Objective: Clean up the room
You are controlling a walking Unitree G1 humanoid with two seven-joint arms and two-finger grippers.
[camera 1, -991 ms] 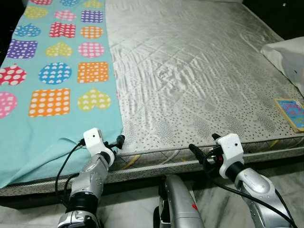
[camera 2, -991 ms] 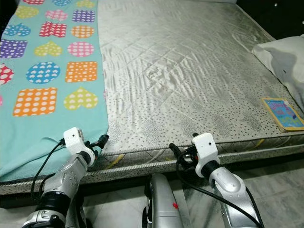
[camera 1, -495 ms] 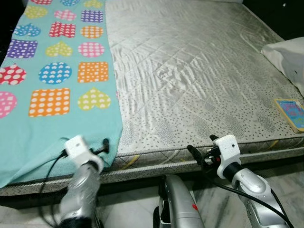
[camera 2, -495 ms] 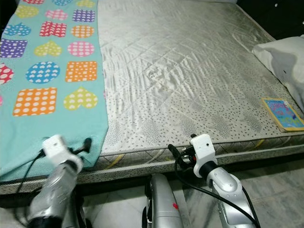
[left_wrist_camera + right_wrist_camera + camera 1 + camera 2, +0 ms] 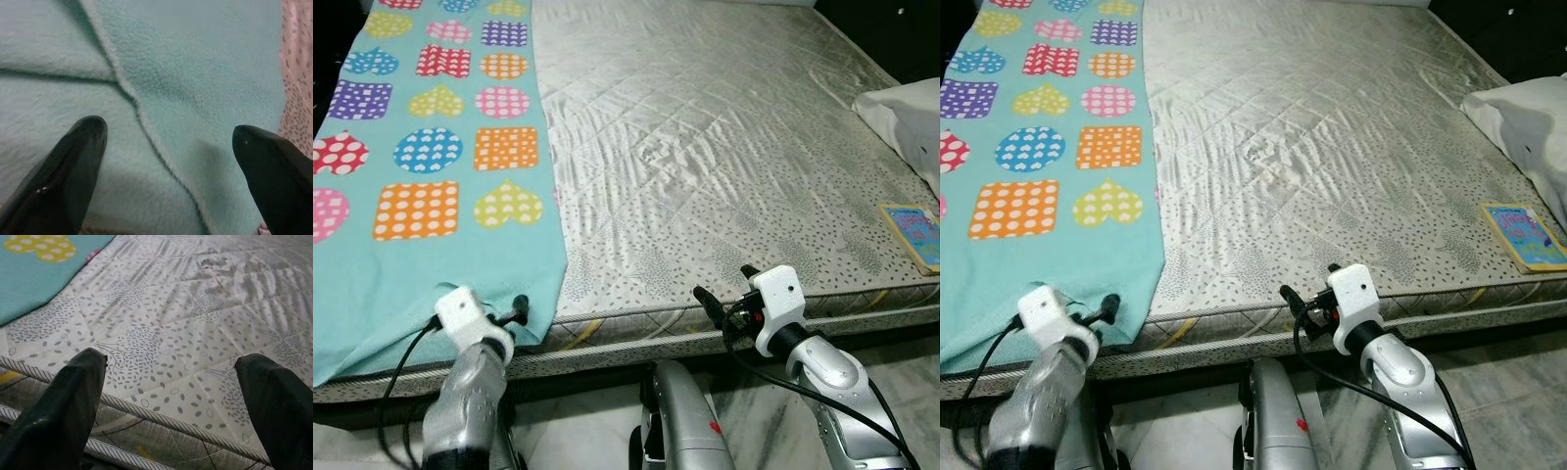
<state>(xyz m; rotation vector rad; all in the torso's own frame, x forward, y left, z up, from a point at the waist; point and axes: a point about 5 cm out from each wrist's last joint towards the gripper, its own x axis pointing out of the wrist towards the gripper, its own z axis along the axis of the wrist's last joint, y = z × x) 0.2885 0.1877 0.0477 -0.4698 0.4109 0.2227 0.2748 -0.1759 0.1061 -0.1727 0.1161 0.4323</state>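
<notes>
A turquoise fleece blanket point(image 5: 440, 176) with bright dotted hearts, squares and circles covers the left part of a bare grey quilted mattress point(image 5: 705, 166). My left gripper point(image 5: 517, 310) is at the blanket's near right corner by the bed's front edge. It is open, and in the left wrist view its two black fingers point(image 5: 58, 176) straddle a folded seam of the blanket point(image 5: 161, 112) without gripping it. My right gripper point(image 5: 705, 297) is open above the mattress's front edge point(image 5: 161, 357), holding nothing.
A white pillow point(image 5: 906, 113) lies at the bed's right edge, with a colourful book point(image 5: 913, 231) just in front of it. Grey tiled floor point(image 5: 901, 362) shows below the bed's front edge.
My left arm has shifted slightly left, still at the blanket's near corner. My right gripper has edged slightly left and forward.
</notes>
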